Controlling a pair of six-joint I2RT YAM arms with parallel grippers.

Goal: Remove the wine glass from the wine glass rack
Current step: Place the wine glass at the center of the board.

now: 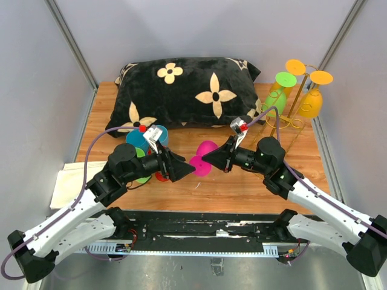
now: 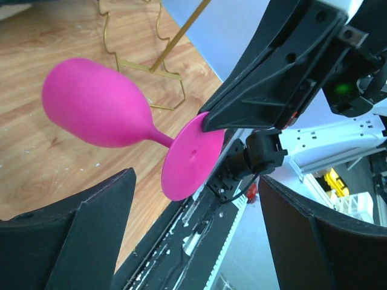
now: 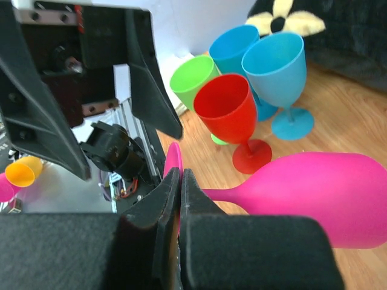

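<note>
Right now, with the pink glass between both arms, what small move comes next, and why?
Probably ease the left gripper forward until its open fingers straddle the foot of the pink wine glass. The right gripper is shut only on the foot's rim, holding the glass sideways above the table, and the foot lies beyond the left fingers.

The pillow [image 1: 187,90] occupies the table's [image 1: 239,187] far edge. The wine glass rack [image 1: 294,106] with hanging glasses [image 1: 311,103] fills the far right corner. Standing glasses [image 3: 225,109] crowd left of centre. The pink wine glass [image 1: 202,160], on its side, bars the centre. Bare wood lies open along the near edge.
</note>
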